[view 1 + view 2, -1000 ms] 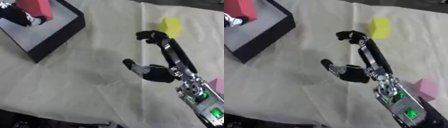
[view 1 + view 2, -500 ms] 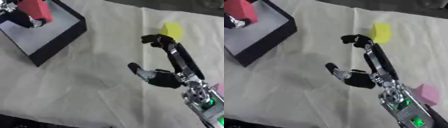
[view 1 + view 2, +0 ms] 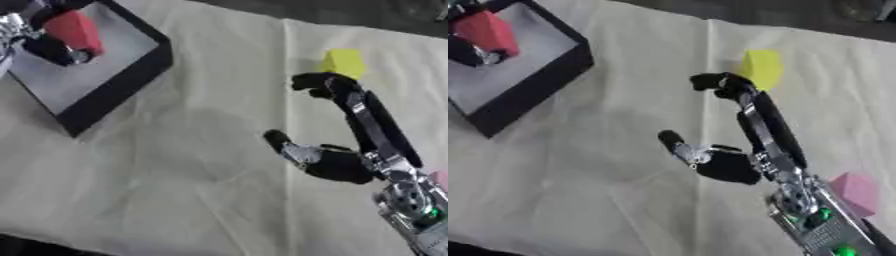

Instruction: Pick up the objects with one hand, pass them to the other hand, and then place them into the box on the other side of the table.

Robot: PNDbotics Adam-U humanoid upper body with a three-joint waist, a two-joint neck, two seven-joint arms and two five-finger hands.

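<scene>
nearest us, just behind our right wrist and off to its right, a pink block (image 3: 852,192) lies on the cloth (image 3: 175,165), not yet touched. our right hand (image 3: 337,162) comes next, stretched out over the cloth with the thumb spread well away from the long fingers (image 3: 367,117), which reach forward and hook at the tips; it holds nothing. behind those bent fingers sits the yellow block (image 3: 343,63), on the cloth well below the raised hand.

we judge the step in hand to be the placing of the red block in the black box. the next move calls for the left hand to set the block down in the box, then open and let it go.

far off to the hand's left, the black box (image 3: 131,75) waits. our left hand (image 3: 26,35) is over it, its fingers wrapped round a red block (image 3: 74,31).
</scene>
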